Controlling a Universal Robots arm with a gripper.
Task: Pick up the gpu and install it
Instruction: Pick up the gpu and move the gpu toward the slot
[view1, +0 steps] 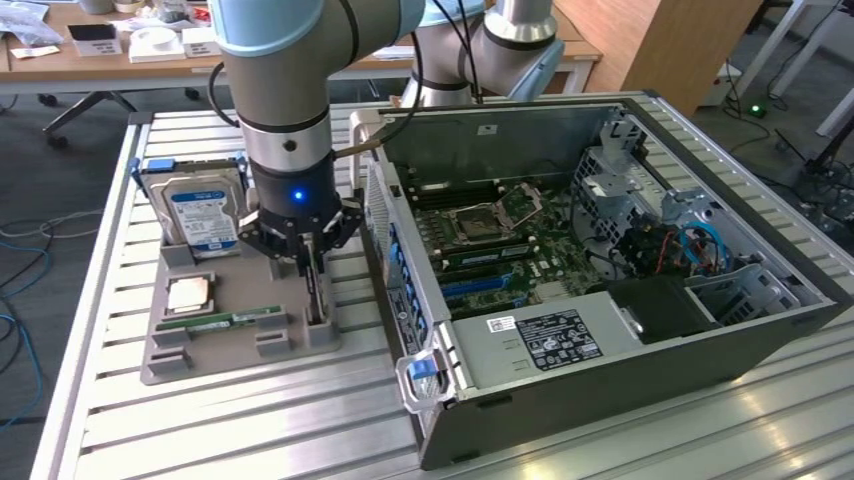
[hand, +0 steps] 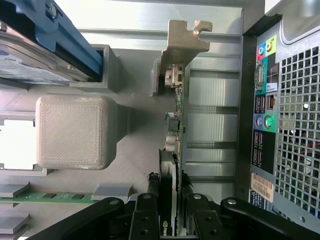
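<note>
Gripper (hand: 169, 202) pinched narrow on one graphics card (hand: 176, 125), standing on edge in one grey tray (view1: 227, 362) beside one open computer case (view1: 601, 345); tray also carries one hard drive (view1: 200, 215), one memory stick (view1: 220, 321), one processor chip (view1: 187, 293)

arm (view1: 283, 100): silver tube, lt-blue joint caps | wrist (view1: 287, 215): blk, blue LED | fingers (hand: 144, 220): blk, grey screw heads
</note>
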